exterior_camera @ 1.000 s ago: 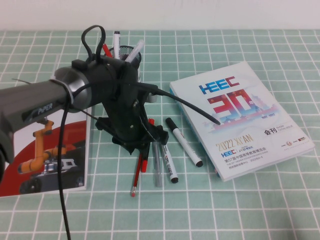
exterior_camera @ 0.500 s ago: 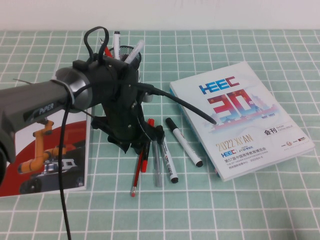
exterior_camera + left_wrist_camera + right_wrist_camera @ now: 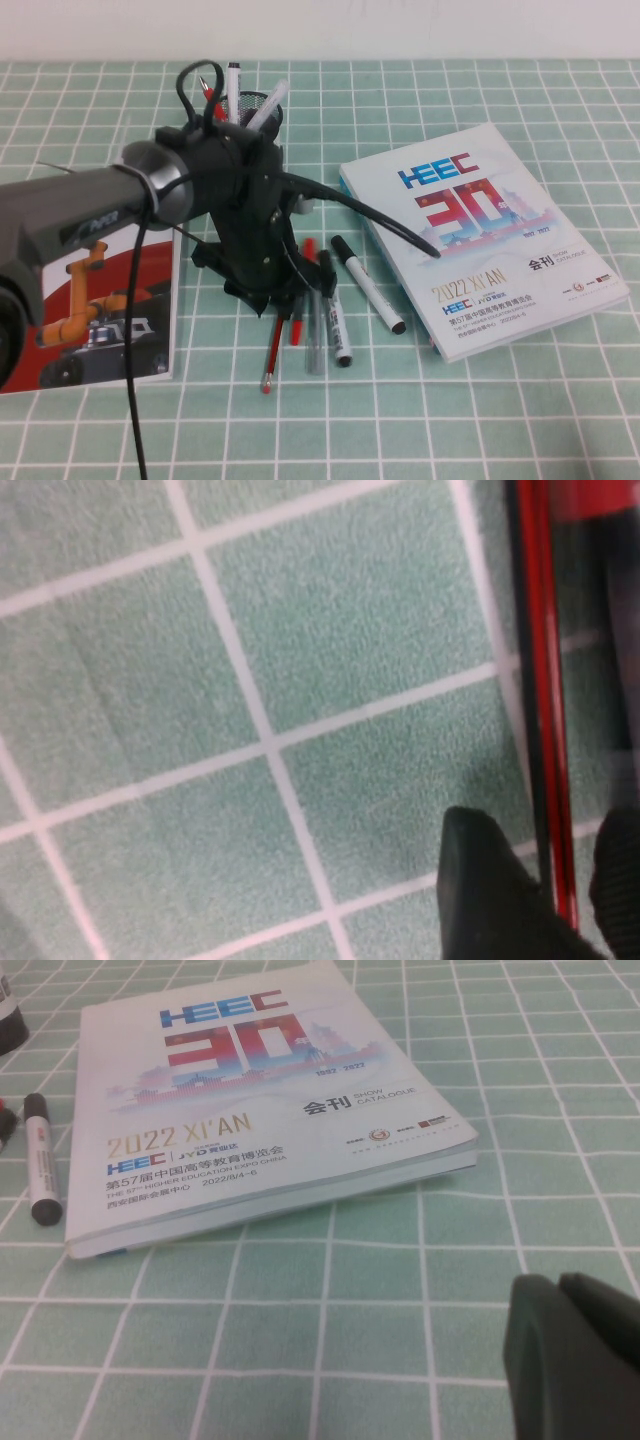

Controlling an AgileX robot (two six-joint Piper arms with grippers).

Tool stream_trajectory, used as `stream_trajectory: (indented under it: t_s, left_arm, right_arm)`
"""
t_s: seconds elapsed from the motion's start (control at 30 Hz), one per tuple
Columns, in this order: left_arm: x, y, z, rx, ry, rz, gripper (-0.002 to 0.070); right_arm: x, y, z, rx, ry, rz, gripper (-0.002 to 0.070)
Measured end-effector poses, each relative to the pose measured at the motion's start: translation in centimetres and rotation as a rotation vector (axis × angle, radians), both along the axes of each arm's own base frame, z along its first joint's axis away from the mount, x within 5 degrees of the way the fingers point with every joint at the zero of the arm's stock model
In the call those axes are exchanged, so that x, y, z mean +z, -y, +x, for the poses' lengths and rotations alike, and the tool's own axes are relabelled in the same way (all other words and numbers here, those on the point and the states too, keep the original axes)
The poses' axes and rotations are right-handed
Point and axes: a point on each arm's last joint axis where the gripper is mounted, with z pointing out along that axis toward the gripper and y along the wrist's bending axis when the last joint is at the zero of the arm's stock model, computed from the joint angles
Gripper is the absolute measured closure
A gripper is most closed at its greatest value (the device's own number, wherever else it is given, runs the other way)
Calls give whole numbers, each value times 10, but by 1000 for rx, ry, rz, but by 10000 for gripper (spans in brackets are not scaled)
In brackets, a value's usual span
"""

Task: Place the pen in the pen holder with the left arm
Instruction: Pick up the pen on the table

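The pen (image 3: 272, 355) is a thin red stick with a pale end, lying on the green checked cloth among other pens. My left gripper (image 3: 283, 300) is low over its upper part and hides it. In the left wrist view the pen (image 3: 547, 680) runs between the two black fingertips (image 3: 485, 880), which stand narrowly apart on either side of it; the pen still rests on the cloth. The pen holder (image 3: 266, 106), a black mesh cup with several pens in it, stands behind the arm, mostly hidden. My right gripper (image 3: 575, 1355) is shut and empty above the cloth near the catalogue.
A thicker red pen (image 3: 300, 322), a clear pen (image 3: 315, 345) and two white markers with black caps (image 3: 335, 320) (image 3: 368, 285) lie beside the pen. A white HEEC catalogue (image 3: 480, 235) lies to the right, and a red brochure (image 3: 100, 310) to the left.
My left arm has come down a little over the pens. The thicker red pen and the white marker near it have shifted a little.
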Motion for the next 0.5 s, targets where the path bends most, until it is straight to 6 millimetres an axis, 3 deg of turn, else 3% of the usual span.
stream_trajectory:
  t_s: [0.5]
  left_arm:
    - [-6, 2, 0, -7, -12, 8, 470]
  right_arm:
    - [0, 0, 0, 0, 0, -2, 697]
